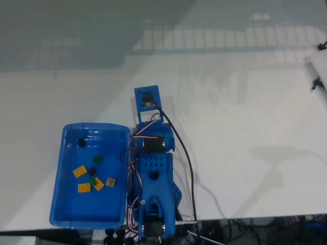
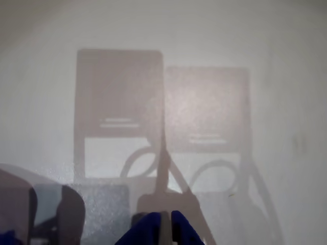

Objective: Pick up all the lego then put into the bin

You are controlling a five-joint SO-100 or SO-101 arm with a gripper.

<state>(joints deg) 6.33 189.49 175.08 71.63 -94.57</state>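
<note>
Item: blue bin (image 1: 60,201), lower left of the fixed view, standing on the white tabletop (image 1: 245,127) just left of the arm. Shallow, glossy, rounded corners, raised rim.

Contents: the lego, eight small bricks, all lying on the bin floor. One black brick (image 1: 80,142) sat alone near the upper part of the bin. One dark green brick (image 1: 97,160) lay below and right of it. The rest clustered around the middle of the bin floor: a yellow-orange brick (image 1: 79,171), a black brick (image 1: 92,171) just beside it, a second dark green brick (image 1: 92,180), a yellow-orange brick (image 1: 99,184) touching or nearly touching that green one, a tan brick (image 1: 110,181) at the right of the cluster, and a yellow-orange brick (image 1: 84,188) lowest of all.

Item: blue arm (image 1: 153,173), lower centre of the fixed view, folded compactly over its base, with a black cable (image 1: 188,168) looping along its right side. A square blue camera housing (image 1: 147,98) stood at its upper end.

Item: fingers (image 2: 164,224), two blue tips at the bottom centre of the wrist view, standing close together with only a narrow slit between them and holding nothing. Before them lay bare tabletop crossed by rectangular shadows.

Item: black clips (image 1: 317,81) on a pale strip, right edge of the fixed view.
</note>
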